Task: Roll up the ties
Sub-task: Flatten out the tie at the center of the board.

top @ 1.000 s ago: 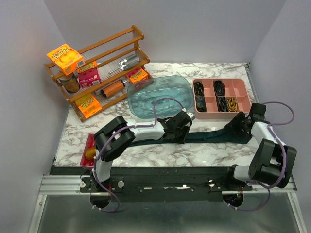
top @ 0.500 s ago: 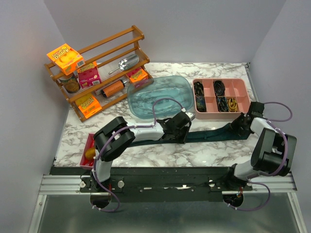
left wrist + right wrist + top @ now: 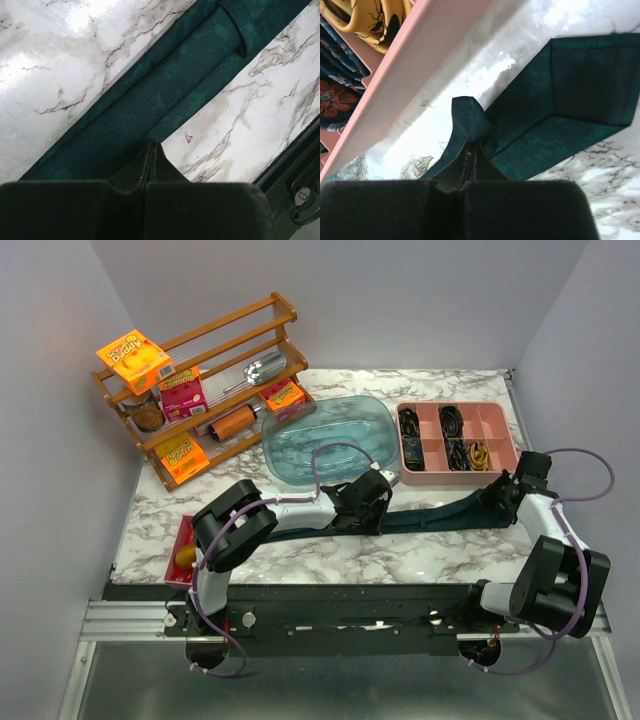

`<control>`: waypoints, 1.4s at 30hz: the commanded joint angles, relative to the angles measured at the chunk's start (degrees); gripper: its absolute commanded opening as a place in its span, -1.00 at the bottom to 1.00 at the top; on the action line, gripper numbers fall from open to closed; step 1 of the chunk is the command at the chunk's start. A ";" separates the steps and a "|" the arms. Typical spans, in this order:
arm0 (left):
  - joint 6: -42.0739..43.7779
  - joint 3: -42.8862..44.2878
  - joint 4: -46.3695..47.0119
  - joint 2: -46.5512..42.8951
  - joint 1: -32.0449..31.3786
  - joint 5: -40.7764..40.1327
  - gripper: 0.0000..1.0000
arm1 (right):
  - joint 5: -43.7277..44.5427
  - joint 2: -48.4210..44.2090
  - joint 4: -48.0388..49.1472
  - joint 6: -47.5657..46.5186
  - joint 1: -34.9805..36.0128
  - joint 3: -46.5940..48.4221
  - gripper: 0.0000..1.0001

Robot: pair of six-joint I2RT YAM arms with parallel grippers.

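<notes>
The dark teal tie (image 3: 435,515) lies stretched left to right on the marble table, in front of the tub and the tray. My left gripper (image 3: 368,510) is shut, and its tips (image 3: 151,146) rest on the near edge of the tie's narrow part (image 3: 165,95). No fabric shows between its jaws. My right gripper (image 3: 497,497) is shut on a pinched-up fold of the tie (image 3: 467,120). The fold is beside the broad pointed end (image 3: 580,95), which lies flat with its lining up. The arms hide part of the tie.
A translucent blue tub (image 3: 330,437) stands behind the left gripper. A pink divided tray (image 3: 460,478) with rolled ties sits just behind the right gripper, its wall (image 3: 420,65) close to the fingers. A wooden rack (image 3: 200,390) stands far left and a small red tray (image 3: 183,540) near left.
The right gripper has closed on the tie near its broad end, and its wrist has shifted slightly. The left arm has stayed put.
</notes>
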 commanded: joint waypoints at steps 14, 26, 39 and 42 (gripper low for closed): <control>0.09 -3.52 -3.49 2.18 1.55 0.53 -1.00 | 11.38 -4.68 -2.23 0.94 -2.54 -3.37 -0.99; 0.53 -3.52 -3.31 1.83 1.55 1.23 -1.00 | 11.82 -1.52 -2.50 -0.81 -3.24 -2.85 -0.64; 1.85 -3.17 -3.49 -1.07 1.55 2.28 -1.00 | 5.77 -9.86 -6.63 -1.52 -3.24 -1.61 1.00; 3.25 -2.30 -4.10 -3.97 1.55 3.60 -0.94 | 2.43 -13.81 -7.86 -2.31 -3.24 -1.09 1.00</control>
